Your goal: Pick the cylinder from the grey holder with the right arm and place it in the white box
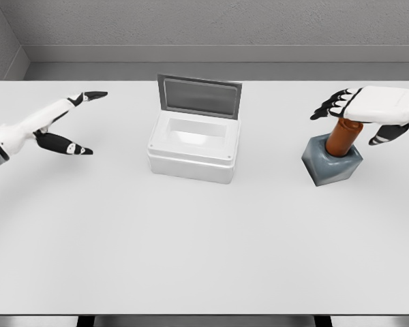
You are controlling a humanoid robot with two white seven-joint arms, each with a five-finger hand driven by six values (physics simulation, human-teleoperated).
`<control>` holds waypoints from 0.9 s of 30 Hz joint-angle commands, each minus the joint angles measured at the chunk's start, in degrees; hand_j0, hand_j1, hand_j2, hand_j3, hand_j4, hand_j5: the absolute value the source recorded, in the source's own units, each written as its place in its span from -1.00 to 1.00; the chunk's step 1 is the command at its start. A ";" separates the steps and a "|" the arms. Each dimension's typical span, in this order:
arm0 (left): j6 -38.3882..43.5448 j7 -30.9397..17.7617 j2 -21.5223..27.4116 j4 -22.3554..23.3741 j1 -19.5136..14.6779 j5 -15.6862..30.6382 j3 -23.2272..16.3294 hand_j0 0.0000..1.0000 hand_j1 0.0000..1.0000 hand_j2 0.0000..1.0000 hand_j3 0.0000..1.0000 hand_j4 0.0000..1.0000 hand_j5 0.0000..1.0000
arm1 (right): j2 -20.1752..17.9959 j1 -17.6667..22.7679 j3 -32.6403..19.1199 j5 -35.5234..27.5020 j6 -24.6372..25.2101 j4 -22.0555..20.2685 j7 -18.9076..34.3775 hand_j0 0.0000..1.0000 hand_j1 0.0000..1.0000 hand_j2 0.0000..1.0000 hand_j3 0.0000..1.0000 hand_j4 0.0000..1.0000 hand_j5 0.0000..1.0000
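On the right side of the bench (204, 259), the brown cylinder (343, 136) stands tilted in the grey holder (332, 162), its lower part seated in the socket and its top hidden under the right robot hand (368, 112). That hand hovers over the cylinder's top with the fingers stretched out toward the left and the thumb hanging on the far right side; they look apart, not clamped on anything, though from this angle it is hard to say whether the palm touches the cylinder's end.

Risks, as I judge them:
- With the palm above and not beside the cylinder, closing now could pinch only the tip, and it may slip while being drawn out.
- Because the cylinder leans, a straight upward pull may jam it against the socket wall and drag or tip the holder, which sits loose on the bench.
- The white box (193, 146) is well apart to the left, with its lid (199, 95) standing upright at the rear; a carry coming in low or from behind could knock the lid or the rim.

Well apart on the left, the left robot hand (61, 126) hovers with fingers spread, holding nothing.
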 commanded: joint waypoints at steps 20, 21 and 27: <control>0.05 -1.94 -1.30 -3.75 -0.26 25.74 -8.58 1.00 1.00 1.00 1.00 1.00 1.00 | 2.73 0.00 0.75 2.04 0.15 2.94 -0.02 1.00 1.00 1.00 1.00 1.00 1.00; 0.05 -2.91 -1.21 -3.75 -0.26 25.75 -8.58 1.00 1.00 1.00 1.00 1.00 1.00 | 3.00 0.00 0.75 2.04 0.15 2.85 -0.02 1.00 1.00 1.00 1.00 1.00 1.00; 0.05 -2.82 -1.56 -3.66 -0.26 25.66 -8.58 1.00 1.00 1.00 1.00 1.00 1.00 | 3.96 -0.09 0.84 2.04 0.15 2.85 -0.02 1.00 1.00 1.00 1.00 1.00 1.00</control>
